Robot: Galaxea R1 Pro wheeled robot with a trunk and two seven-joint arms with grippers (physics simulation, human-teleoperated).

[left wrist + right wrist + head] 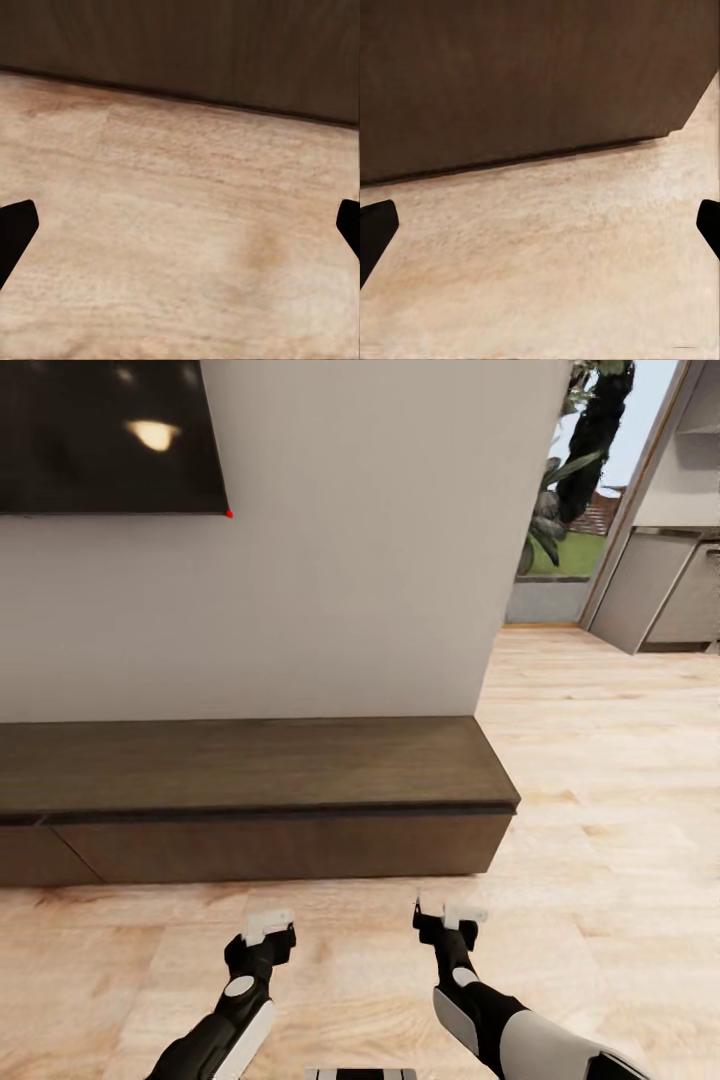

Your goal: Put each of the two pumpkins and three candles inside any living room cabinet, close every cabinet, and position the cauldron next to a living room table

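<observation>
From my remote seat, the biggest thing ahead is the pale grey wall (330, 560), with the corner of a black wall-mounted screen (110, 435) up at eleven o'clock. Below it runs the long, low dark-brown wooden cabinet (250, 800), its long axis lying across my view from nine to three o'clock; its fronts look flush and shut, with a seam near the left end. The light wooden plank floor (600, 760) stretches off toward one o'clock, where a doorway shows greenery outside (the kitchen units sit further right). No pumpkins, candles or cauldron are in front of me here, so I can't say whether they're already inside the cabinet or somewhere else in the room. The cabinet lies straight ahead at twelve o'clock from both arms, and neither is clearly nearer; the right arm sits closer to the cabinet's right end. The left gripper (268, 928) and the right gripper (447, 918) hang low over the floor, short of the cabinet front, touching nothing. In each wrist view the black fingertips (15, 232) (375, 232) sit at opposite edges with bare floor between, so I judge both jaws spread wide and empty.
</observation>
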